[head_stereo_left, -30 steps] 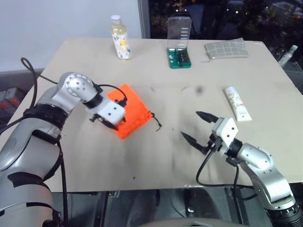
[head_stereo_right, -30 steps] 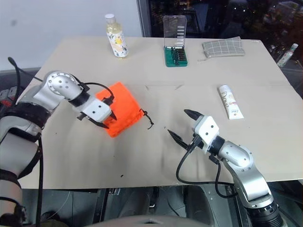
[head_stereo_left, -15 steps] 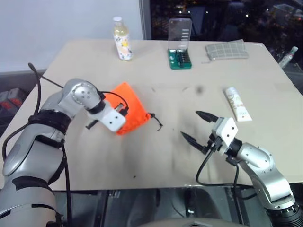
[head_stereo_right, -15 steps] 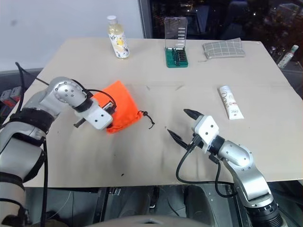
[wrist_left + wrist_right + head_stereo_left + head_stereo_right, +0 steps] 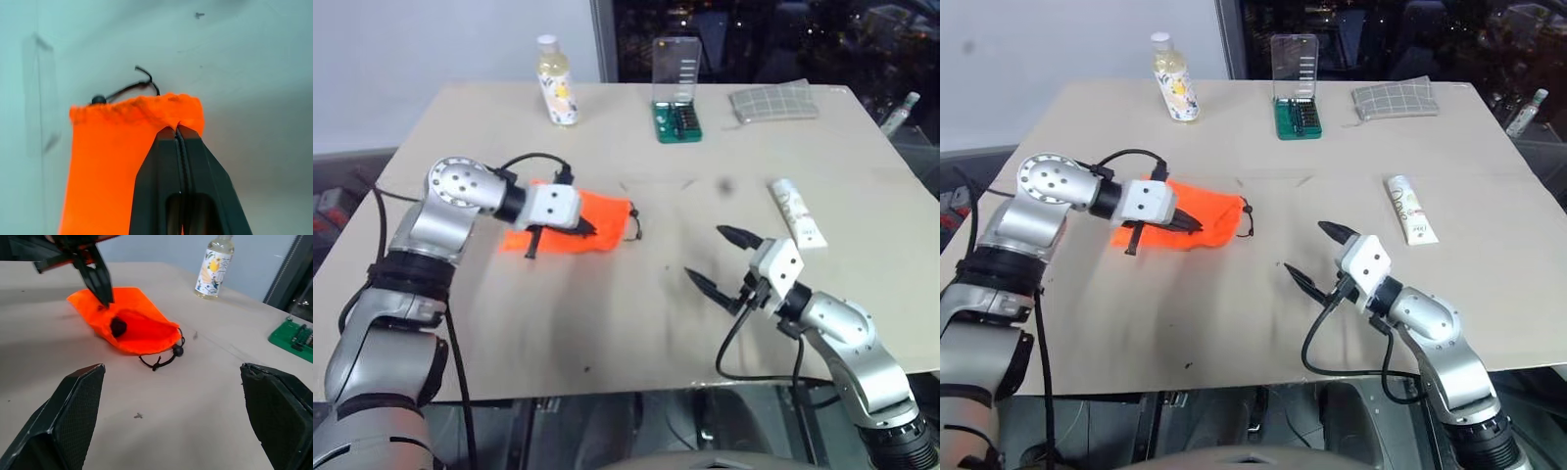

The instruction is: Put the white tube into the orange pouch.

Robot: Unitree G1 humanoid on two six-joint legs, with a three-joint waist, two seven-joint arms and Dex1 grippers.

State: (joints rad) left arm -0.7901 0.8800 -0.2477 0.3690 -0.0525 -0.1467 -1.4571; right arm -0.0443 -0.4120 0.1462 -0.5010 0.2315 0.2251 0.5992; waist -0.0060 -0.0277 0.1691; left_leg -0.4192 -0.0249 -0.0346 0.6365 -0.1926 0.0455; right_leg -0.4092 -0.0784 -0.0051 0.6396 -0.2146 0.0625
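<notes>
we see a bright orange pouch with a dark cord, a white tube with faint reddish print, a grey checked pouch, a green case, on a beige table.

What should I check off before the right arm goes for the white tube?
1. Left gripper shut on the orange pouch: ok, the left wrist view shows the fingers pinched on the fabric by the mouth.
2. Pouch mouth open enough for the tube: cannot tell; the right wrist view shows it parted, but how wide is unclear.
3. Right gripper open and empty: ok.
4. White tube lying free on the table, nothing on it: ok.
5. Path from right gripper to tube clear: ok, only bare tabletop between them.
6. Tube already in pouch: not ok, it lies apart, off to the robot's right.
</notes>
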